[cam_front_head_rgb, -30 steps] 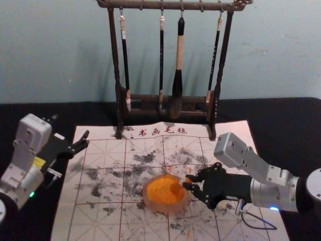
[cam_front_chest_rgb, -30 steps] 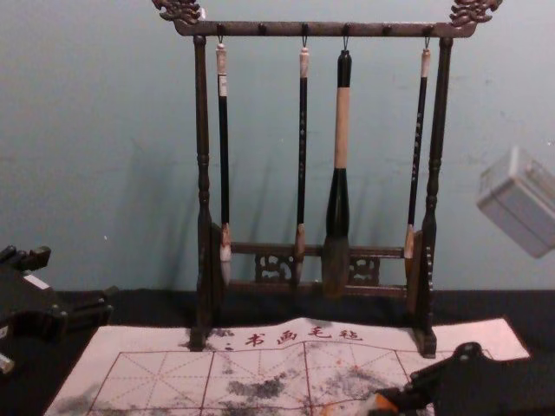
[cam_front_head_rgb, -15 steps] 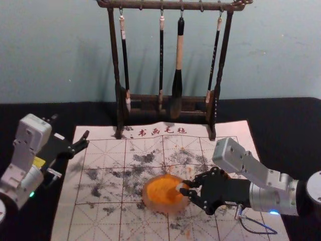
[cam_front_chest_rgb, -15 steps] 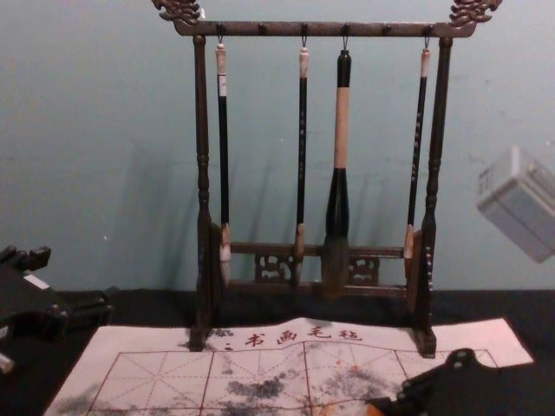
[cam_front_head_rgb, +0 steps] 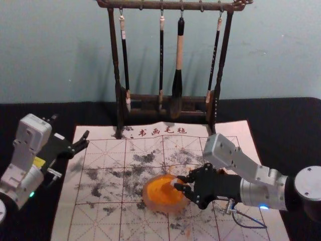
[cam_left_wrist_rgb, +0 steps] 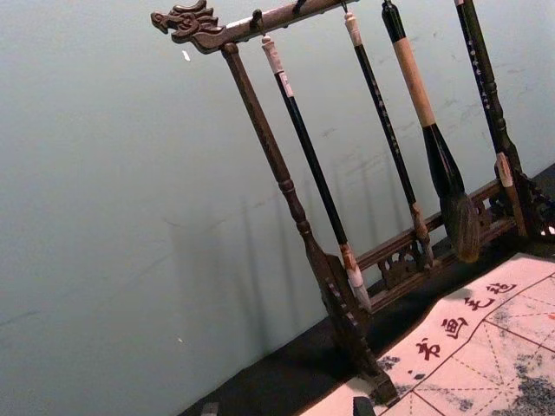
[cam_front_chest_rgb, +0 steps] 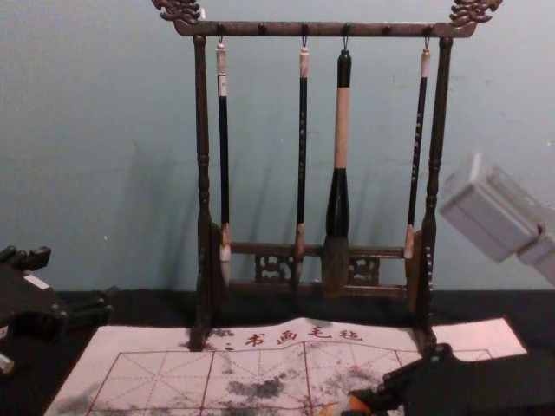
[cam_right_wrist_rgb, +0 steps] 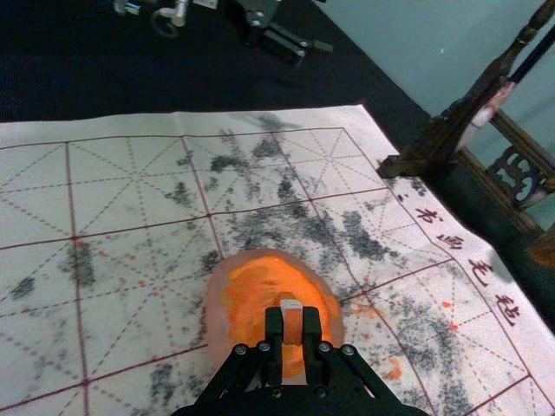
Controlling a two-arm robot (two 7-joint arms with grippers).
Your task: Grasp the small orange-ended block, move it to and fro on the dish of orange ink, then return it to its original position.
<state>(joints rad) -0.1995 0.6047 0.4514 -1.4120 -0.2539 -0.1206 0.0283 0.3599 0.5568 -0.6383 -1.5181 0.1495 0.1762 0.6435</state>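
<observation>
The right gripper (cam_front_head_rgb: pixel 179 183) pinches the small block (cam_front_head_rgb: pixel 175 181) over the right part of the ink dish (cam_front_head_rgb: pixel 146 198).
Its narrow-set black fingers grip the squared, orange-smeared block with a pale end; whether it touches the ink is unclear. The round dish has a smooth, pinkish rim around thick, streaky orange ink (cam_front_head_rgb: pixel 161 189), and sits on a smudged, grid-printed mat (cam_front_head_rgb: pixel 105 146). The left gripper (cam_front_head_rgb: pixel 72 127) is parked beside the mat's left edge, fingers wide apart.

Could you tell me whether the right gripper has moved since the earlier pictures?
Yes: in the head view, the right gripper has shifted to the robot's left, farther over the ink dish.
</observation>
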